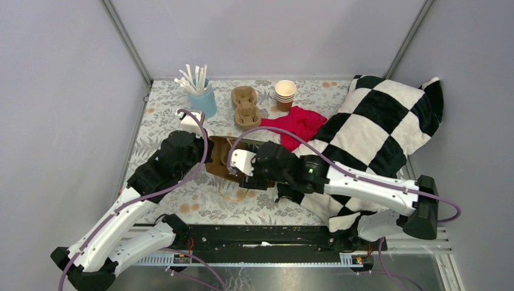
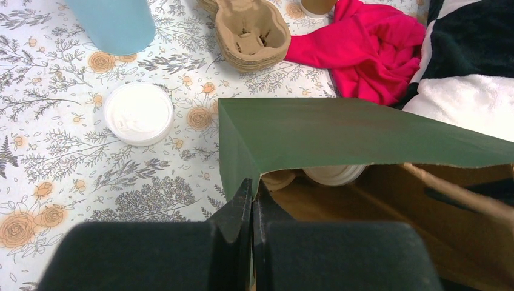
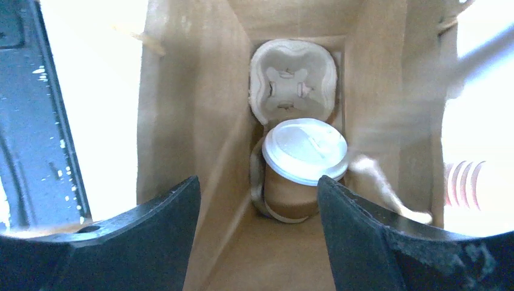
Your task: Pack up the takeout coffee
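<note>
Tipping is the hazard: the takeout coffee [image 3: 305,151] is seated in the cup carrier [image 3: 294,76] at the bottom of the paper bag [image 3: 182,91], beneath the wide-spread right gripper [image 3: 257,194], which could snag it when lifted out. The bag's rim is pinched by the left gripper [image 2: 251,203].

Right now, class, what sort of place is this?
Probably a lab test cell staged as a café takeaway counter: plain walls, a stack of paper cups, pulp cup carriers, and the takeout coffee inside a paper bag.
</note>
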Controlling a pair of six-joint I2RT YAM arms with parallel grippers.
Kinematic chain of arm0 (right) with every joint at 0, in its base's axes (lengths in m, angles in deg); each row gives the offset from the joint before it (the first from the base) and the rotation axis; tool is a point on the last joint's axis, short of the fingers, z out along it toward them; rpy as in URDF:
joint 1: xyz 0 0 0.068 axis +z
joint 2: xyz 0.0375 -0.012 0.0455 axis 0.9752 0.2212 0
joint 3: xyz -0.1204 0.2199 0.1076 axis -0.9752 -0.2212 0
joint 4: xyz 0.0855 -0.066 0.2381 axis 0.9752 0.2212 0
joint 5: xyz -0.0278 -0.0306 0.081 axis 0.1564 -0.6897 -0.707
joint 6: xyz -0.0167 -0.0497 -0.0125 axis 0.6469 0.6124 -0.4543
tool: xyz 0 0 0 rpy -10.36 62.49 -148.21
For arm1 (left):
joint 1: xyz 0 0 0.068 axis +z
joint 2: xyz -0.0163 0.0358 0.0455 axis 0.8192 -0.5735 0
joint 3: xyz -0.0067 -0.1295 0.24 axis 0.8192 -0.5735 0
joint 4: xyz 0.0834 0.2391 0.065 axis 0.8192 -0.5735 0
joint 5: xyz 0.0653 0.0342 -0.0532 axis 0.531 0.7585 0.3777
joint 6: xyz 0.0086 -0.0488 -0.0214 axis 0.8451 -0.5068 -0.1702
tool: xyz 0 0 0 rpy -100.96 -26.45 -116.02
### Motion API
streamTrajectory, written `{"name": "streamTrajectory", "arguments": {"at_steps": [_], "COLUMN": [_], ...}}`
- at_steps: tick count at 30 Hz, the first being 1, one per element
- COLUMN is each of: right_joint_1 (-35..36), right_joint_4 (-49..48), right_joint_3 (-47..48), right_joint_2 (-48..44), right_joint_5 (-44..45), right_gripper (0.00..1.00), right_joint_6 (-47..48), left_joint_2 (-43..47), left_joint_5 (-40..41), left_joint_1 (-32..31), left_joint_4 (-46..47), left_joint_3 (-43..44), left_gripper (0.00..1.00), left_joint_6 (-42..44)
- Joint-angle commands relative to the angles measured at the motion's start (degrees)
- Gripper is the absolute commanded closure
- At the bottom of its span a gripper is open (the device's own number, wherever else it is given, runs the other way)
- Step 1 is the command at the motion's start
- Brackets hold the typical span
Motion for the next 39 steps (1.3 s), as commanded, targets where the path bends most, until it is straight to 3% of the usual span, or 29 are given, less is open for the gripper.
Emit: {"name": "streamTrajectory", "arguments": {"at_steps": [1, 4, 11, 16, 19, 23, 27, 31, 39], "right_joint_1": [0.3, 0.3, 0.5, 0.7, 0.6, 0.7, 0.5, -0.6, -1.9], "right_joint_4": [-3.1, -4.8, -2.5, -1.6, -2.1, -5.7, -6.7, -8.5, -3.7], "right_joint_3": [-3.5, -5.2, -5.9, -3.1, -0.4, 2.2, 6.0, 5.2, 2.7], "right_joint_2": [-4.8, -5.5, -5.5, -0.1, 3.9, 8.5, 13.2, 12.2, 10.5], "right_joint_5": [-5.9, -5.4, -11.7, -5.0, -2.1, 1.1, 7.5, 10.5, 6.1], "right_gripper": [0.26, 0.42, 0.49, 0.59, 0.60, 0.55, 0.50, 0.41, 0.10], "right_joint_6": [3.2, 4.5, 15.8, 24.9, 28.3, 29.8, 26.9, 20.9, 15.7], "left_joint_2": [0.2, 0.2, 0.2, 0.1, 0.1, 0.3, 0.6, 1.5, 3.6], "left_joint_5": [0.5, 0.4, -0.1, -0.4, -0.7, -1.0, -1.3, -1.5, -1.5], "left_joint_1": [0.1, 0.1, 0.1, 0.1, 0.1, 0.1, 0.1, 0.1, 0.2], "left_joint_4": [2.9, 2.8, 2.6, 2.6, 2.6, 2.8, 2.8, 2.9, 3.1], "left_joint_3": [2.2, 2.3, 2.6, 2.7, 2.7, 2.7, 2.5, 1.9, -0.3], "left_gripper": [1.00, 1.00, 1.00, 1.00, 1.00, 1.00, 1.00, 1.00, 1.00], "left_joint_6": [-0.4, -0.2, 0.5, 0.6, 0.6, 0.8, 1.1, 1.4, 1.5]}}
